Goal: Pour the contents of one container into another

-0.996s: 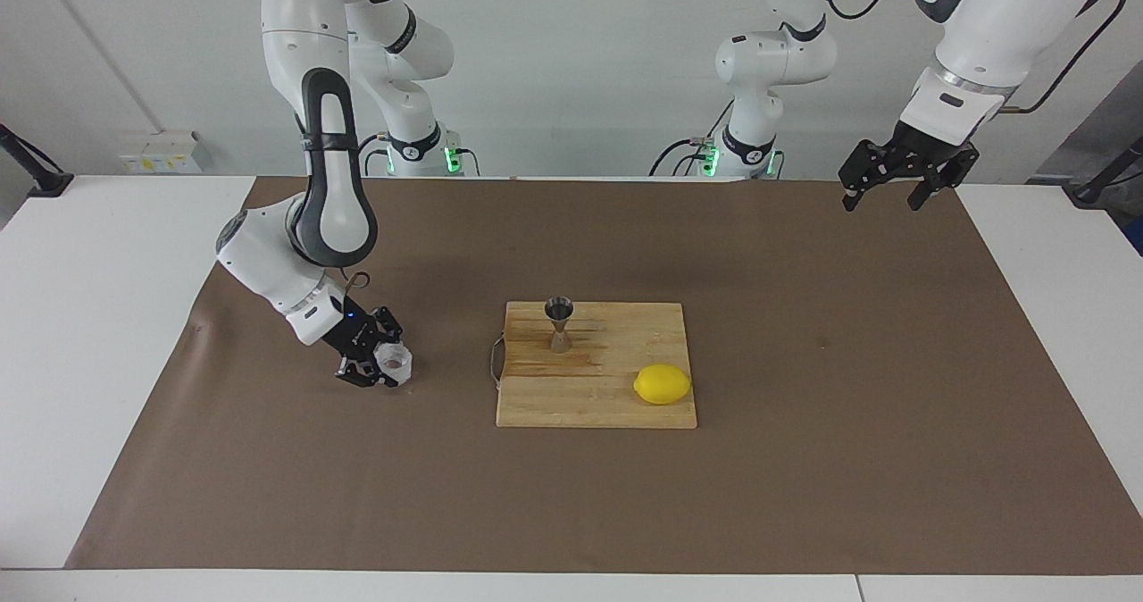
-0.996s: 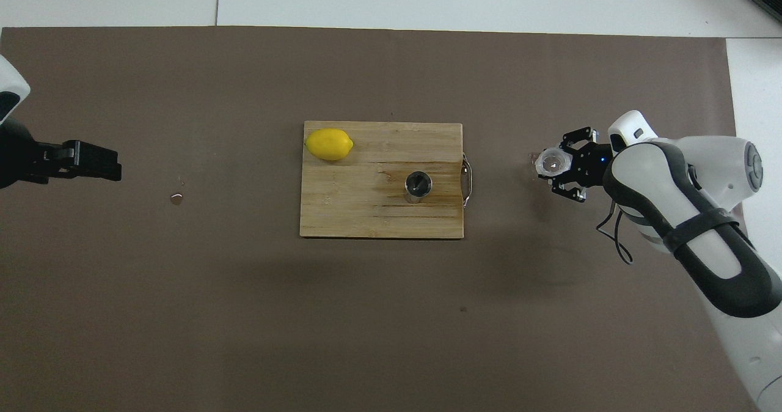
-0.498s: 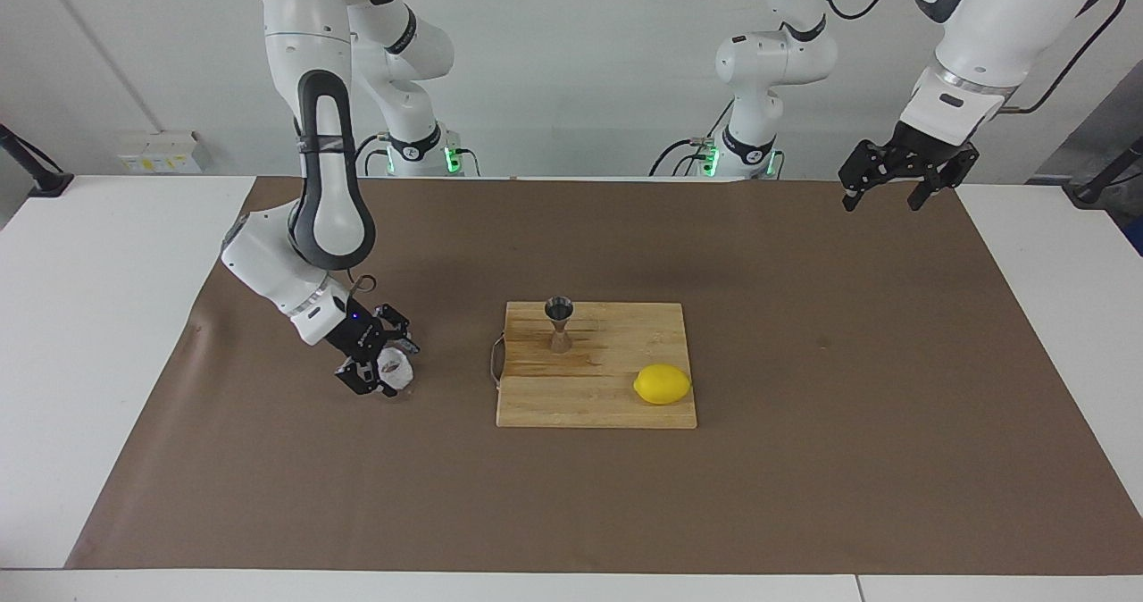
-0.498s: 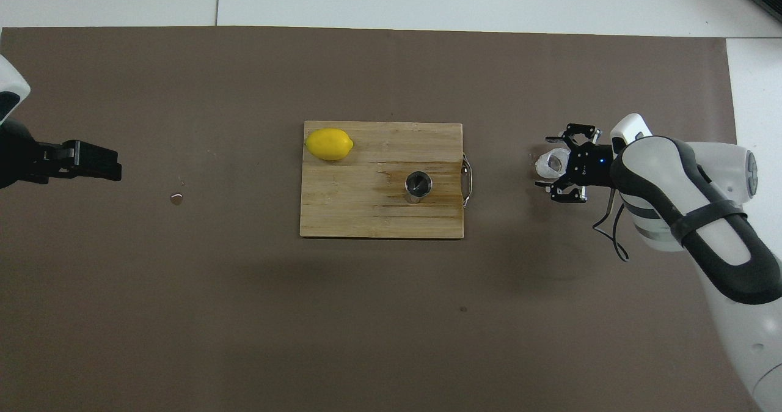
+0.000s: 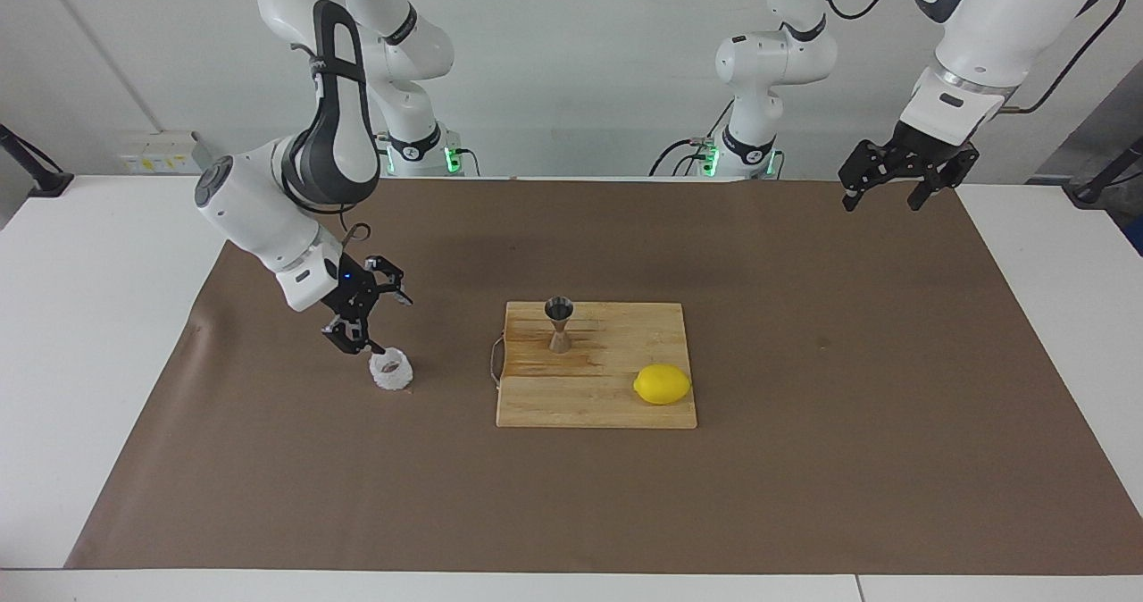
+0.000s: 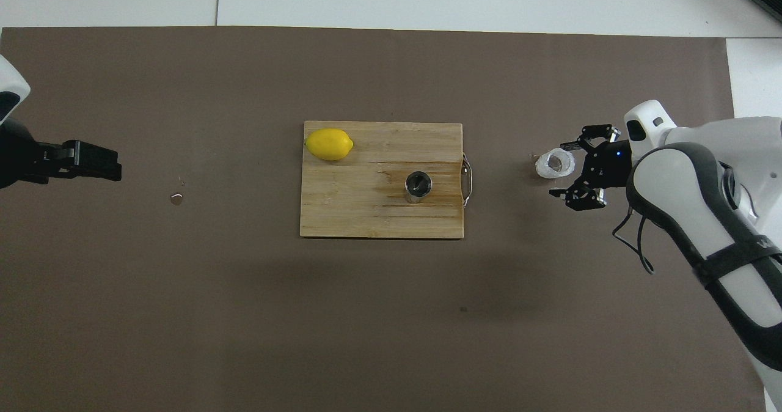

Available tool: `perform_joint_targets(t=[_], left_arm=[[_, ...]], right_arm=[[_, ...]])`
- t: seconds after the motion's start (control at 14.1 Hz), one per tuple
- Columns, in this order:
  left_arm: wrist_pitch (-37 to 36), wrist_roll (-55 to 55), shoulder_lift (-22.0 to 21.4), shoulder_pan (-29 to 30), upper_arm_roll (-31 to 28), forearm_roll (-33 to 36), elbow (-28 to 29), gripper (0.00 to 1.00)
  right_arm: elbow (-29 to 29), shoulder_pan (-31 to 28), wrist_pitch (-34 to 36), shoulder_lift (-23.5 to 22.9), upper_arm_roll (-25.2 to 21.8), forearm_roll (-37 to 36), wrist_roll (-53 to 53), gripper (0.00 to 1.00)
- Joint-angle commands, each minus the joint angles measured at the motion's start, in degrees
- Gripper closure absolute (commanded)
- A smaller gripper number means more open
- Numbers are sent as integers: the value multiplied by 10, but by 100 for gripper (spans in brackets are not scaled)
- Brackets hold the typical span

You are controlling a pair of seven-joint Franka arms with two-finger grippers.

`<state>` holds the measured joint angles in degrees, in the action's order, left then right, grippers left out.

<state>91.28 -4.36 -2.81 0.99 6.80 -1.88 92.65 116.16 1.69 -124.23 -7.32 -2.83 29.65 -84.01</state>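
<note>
Facing view: whitish crinkly cup (image 5: 391, 370) upright.

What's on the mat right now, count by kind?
Clear crinkly cup: 1
Steel jigger: 1
Lemon: 1
Wooden cutting board: 1
Total: 4

The left gripper (image 6: 91, 161) is partly cut off by the overhead view's edge
</note>
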Motion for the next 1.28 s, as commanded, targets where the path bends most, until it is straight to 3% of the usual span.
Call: perform_joint_targets(t=[0.0, 0.21, 0.43, 0.71, 0.92, 1.21], left_arm=[[4, -3, -18, 2, 0, -6, 20, 0], [4, -4, -18, 2, 0, -6, 20, 0], [4, -4, -18, 2, 0, -6, 20, 0], [4, -3, -18, 2, 0, -6, 20, 0], [4, -3, -17, 2, 0, -6, 20, 0], [4, -3, -18, 2, 0, -6, 20, 0]], right_arm=[[-8, -12, 42, 27, 0, -62, 99, 0], [-22, -7, 97, 63, 0, -151, 254, 0], [-27, -3, 154, 95, 8, -187, 406, 0], [-34, 9, 187, 126, 10, -234, 524, 0], [-80, 19, 269, 136, 9, -253, 597, 0], [-138, 8, 308, 132, -1, -256, 670, 0]])
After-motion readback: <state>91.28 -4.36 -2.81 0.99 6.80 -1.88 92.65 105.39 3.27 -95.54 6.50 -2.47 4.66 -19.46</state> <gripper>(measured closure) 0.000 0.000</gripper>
